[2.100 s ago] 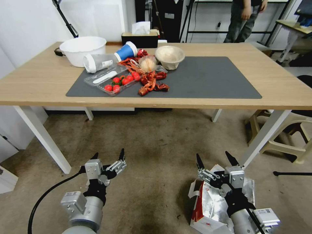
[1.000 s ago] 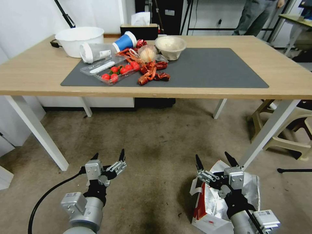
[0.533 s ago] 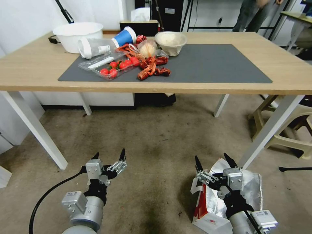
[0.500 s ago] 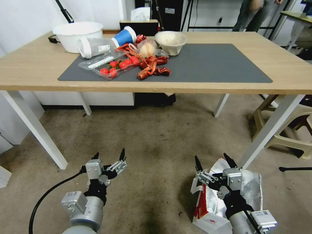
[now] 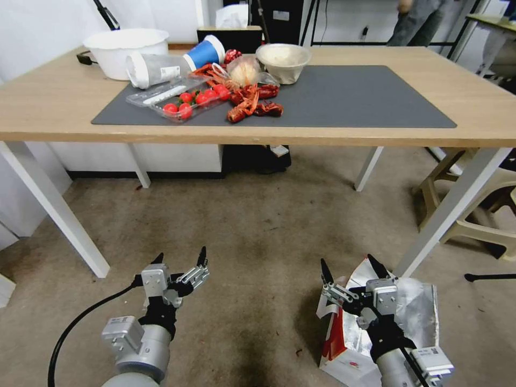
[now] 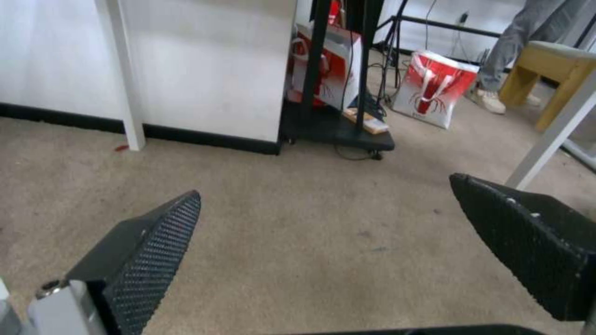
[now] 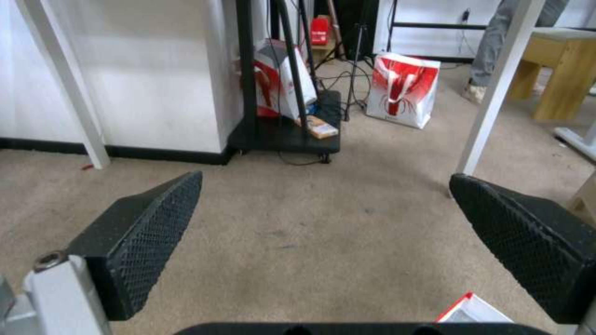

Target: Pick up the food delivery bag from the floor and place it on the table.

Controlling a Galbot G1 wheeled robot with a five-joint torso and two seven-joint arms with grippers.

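Observation:
The food delivery bag [image 5: 421, 314] stands on the floor [image 5: 258, 226] at my lower right, white with a red side and crinkled silver foil showing at its open top. My right gripper [image 5: 348, 263] hovers open just above the bag's far edge, touching nothing. A white and red corner of the bag [image 7: 475, 312] shows below the right gripper [image 7: 327, 175] in the right wrist view. My left gripper [image 5: 180, 255] is open over bare carpet at lower left, and its wrist view shows the left gripper [image 6: 326, 186] with carpet ahead. The table [image 5: 484, 102] with its dark grey mat [image 5: 349, 97] stretches across in front.
A white bowl [image 5: 124, 44], cups, a tomato tray [image 5: 185, 99], crayfish and a bowl crowd the mat's left half. A white table leg [image 5: 451, 209] rises beside the bag, with a beige stool [image 5: 473, 215] behind it. Other red and white bags [image 6: 435, 88] and a black stand [image 7: 286, 130] sit beyond the table.
The head view has shifted, so the table sits higher in the picture and more of the bag shows. Both arms hold the same pose with fingers open.

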